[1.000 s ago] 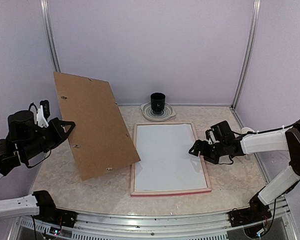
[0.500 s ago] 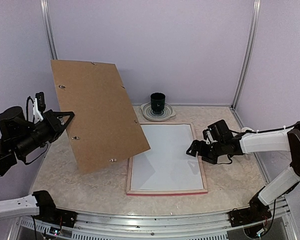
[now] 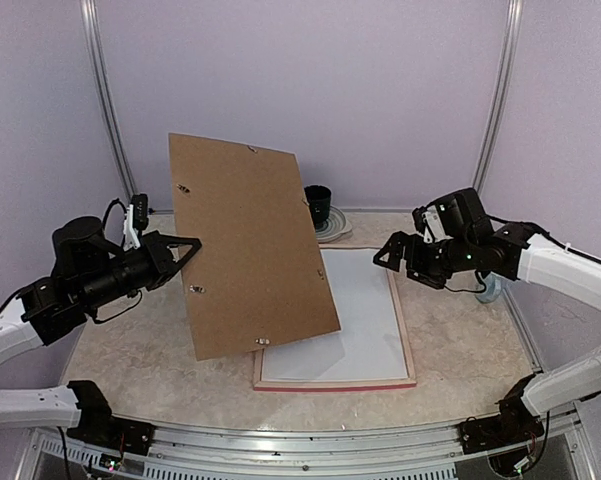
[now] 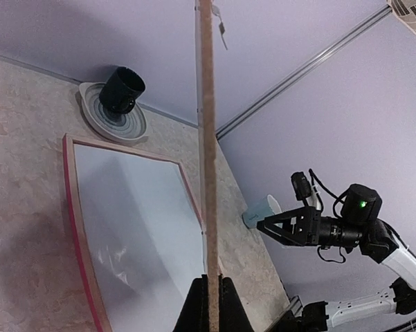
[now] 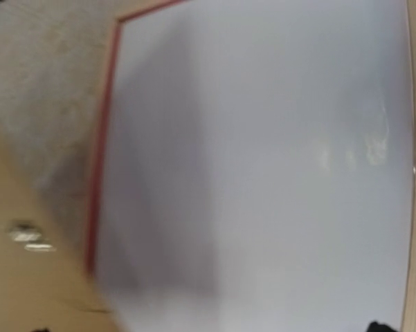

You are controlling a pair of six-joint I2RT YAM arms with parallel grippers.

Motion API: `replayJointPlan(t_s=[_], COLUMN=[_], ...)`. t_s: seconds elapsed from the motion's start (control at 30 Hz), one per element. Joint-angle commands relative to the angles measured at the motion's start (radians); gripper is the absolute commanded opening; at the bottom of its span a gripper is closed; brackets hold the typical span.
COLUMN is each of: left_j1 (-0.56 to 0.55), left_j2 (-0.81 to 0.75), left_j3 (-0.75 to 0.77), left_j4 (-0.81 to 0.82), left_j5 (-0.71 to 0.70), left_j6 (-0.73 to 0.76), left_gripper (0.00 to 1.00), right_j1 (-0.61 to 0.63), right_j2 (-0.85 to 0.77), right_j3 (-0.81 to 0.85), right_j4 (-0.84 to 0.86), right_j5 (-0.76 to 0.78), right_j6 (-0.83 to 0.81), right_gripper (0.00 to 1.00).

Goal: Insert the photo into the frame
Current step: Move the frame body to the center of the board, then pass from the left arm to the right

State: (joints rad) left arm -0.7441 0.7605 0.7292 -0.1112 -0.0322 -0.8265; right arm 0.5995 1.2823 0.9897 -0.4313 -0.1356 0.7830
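Note:
The frame [image 3: 409,345] lies flat on the table, pink rim around a plain white sheet [image 3: 365,310]. It also shows in the left wrist view [image 4: 75,207] and as a blurred red rim [image 5: 101,159] in the right wrist view. No landscape print shows; the photo is out of view. My left gripper [image 3: 193,245] [image 4: 212,282] is shut on the edge of a brown backing board [image 3: 250,245] [image 4: 208,138], held steeply tilted over the frame's left side. My right gripper [image 3: 392,254] hovers open above the frame's right rim, holding nothing.
A black cup [image 3: 317,203] [image 4: 121,90] stands on a striped plate [image 3: 334,228] at the back wall. A pale blue cup [image 4: 263,209] stands on the table to the right of the frame. Purple walls close in three sides.
My left arm has swung the board right, from beside the frame to over its left part. My right gripper has lifted off the frame's right rim and risen; the frame slid slightly left.

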Motion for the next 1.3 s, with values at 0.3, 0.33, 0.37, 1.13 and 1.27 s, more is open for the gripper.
replayJointPlan(t_s=[0.3,0.33,0.37,1.13,1.27], left_j1=[0.158,0.162,0.164,0.165,0.16], left_j2=[0.199,0.21,0.23,0.504,0.579], left_j3=[-0.159,-0.159,-0.16,-0.224,-0.23], left_j4=[0.617,0.631,0.648,1.131,1.228], left_j5=[0.397,0.408,0.42,0.59,0.62], left_j6=[-0.133,-0.138,-0.142,-0.309,-0.347], left_gripper=[0.0,0.0,0.0,0.0,0.0], right_j1=[0.02,0.021,0.022,-0.007,-0.072], right_j2=[-0.167,-0.165,-0.162,-0.147,-0.165], right_j3=[0.149,0.156,0.164,0.044,-0.073], right_j4=[-0.103,-0.107,-0.111,-0.05,0.089], right_j5=[-0.115,-0.12,-0.121,-0.011,-0.189], right_j6=[-0.033,-0.037,-0.041,-0.247,-0.291], right_gripper=[0.99,0.99,0.99,0.99,0.99])
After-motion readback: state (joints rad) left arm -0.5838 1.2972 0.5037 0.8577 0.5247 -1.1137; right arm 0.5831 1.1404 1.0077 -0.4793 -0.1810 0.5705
